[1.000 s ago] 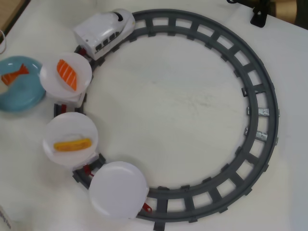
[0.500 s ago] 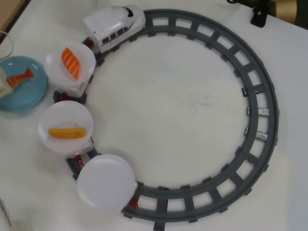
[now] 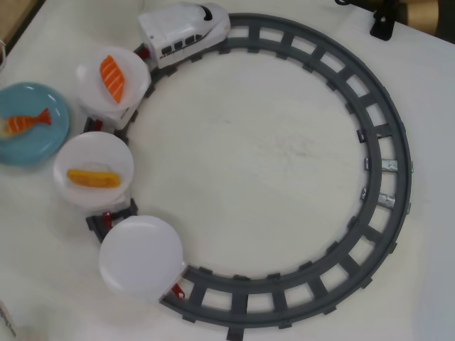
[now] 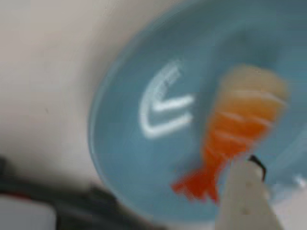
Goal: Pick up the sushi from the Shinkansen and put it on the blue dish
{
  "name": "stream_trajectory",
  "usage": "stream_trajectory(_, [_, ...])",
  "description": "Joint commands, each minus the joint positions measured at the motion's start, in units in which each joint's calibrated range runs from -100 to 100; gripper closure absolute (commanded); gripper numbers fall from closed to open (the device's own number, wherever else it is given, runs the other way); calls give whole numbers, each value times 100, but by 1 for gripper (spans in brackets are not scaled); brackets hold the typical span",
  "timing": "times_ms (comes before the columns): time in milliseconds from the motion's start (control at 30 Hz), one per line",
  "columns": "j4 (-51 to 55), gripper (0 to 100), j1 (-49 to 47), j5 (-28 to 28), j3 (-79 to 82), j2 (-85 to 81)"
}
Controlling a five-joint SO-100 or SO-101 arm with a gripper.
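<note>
- Sushi (image 3: 25,122) lies on the blue dish (image 3: 44,145), red tail toward the track side; dish sits at the left edge of the bench in the overhead view, upper half.
- Wrist view: same sushi (image 4: 240,129) close up and blurred, tail (image 4: 196,184) at the bottom, resting inside the dish (image 4: 134,158), right of the dish's centre.
- Gripper: only one pale finger (image 4: 244,196) shows, at the bottom right of the wrist view, its tip just beside the tail. Contact cannot be told through the blur. Second finger out of sight, so the pincer's spread cannot be told. No arm in the overhead view.
- Shinkansen (image 3: 183,32) stands on the grey ring track (image 3: 387,142) near the top edge of the bench, nose toward the right.
- Behind it, three round white plate cars follow the track down the left side, just beside the dish.
- First car (image 3: 131,71) bears a salmon slice (image 3: 112,78).
- Second car (image 3: 82,153) bears a yellow egg piece (image 3: 93,177).
- Third car (image 3: 142,257) is bare, near the bottom edge.
- The track ring fills most of the white bench (image 3: 249,156).
</note>
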Motion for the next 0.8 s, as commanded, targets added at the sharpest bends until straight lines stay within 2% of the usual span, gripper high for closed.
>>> stream_trajectory(0, [201, 78, -4, -26, -187, -1132])
stream_trajectory(200, [99, 78, -110, -162, 354, -2683])
stream_trajectory(400, [-971, 78, -356, -1167, 1607, -4334])
stream_trajectory(533, [-2101, 78, -365, -1595, 3384, -5462])
stream_trajectory(767, [-4292, 78, -840, -1616, 7622, -7254])
